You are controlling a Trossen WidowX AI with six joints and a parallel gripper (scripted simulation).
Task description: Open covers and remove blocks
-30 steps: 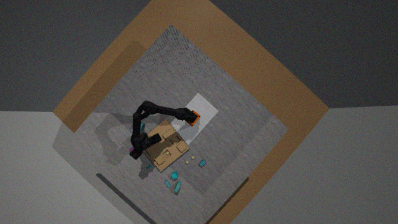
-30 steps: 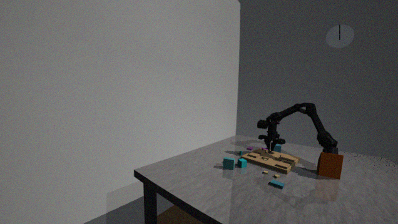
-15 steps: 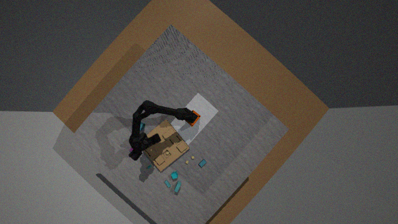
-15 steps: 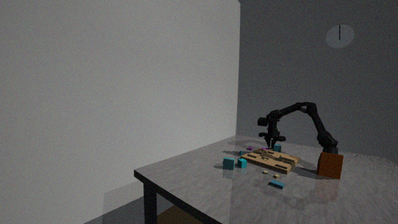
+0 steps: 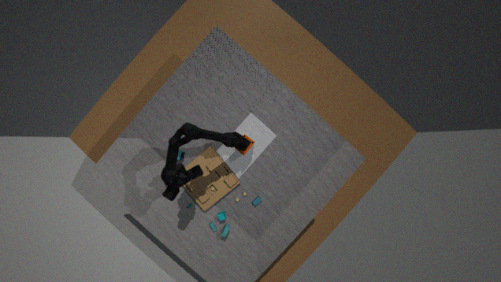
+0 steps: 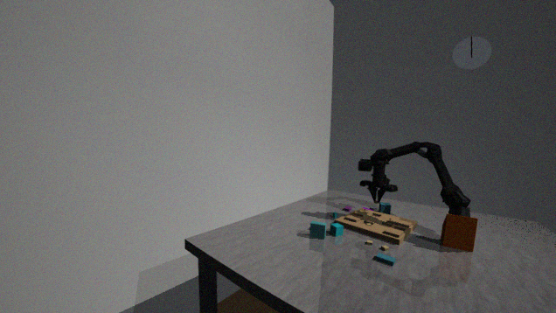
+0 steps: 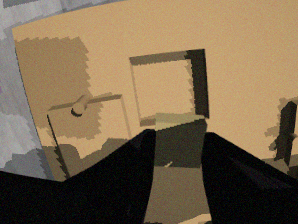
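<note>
The tan puzzle board [image 5: 210, 154] [image 6: 378, 229] [image 7: 250, 30] lies on the table. My gripper [image 6: 377, 200] [image 7: 178, 140] is above it, shut on a pale tan block [image 7: 179, 145], whose side is in shadow. In the wrist view an empty square well [image 7: 165, 90] lies just beyond the block. A square outline with a small knob [image 7: 77, 110] is at the left; I cannot tell whether that cover is open. A dark slot [image 7: 286, 132] is at the right. In the top view the arm hides the fingertips.
Teal blocks [image 5: 221, 216] [image 5: 225, 231] [image 6: 317, 230] [image 6: 337, 229], a flat blue-teal piece [image 5: 257, 202] [image 6: 385, 259] and two small tan pieces [image 5: 237, 200] [image 5: 244, 194] lie beside the board. A purple piece [image 6: 347, 208] is behind it. An orange box [image 6: 459, 233] stands by the arm's base.
</note>
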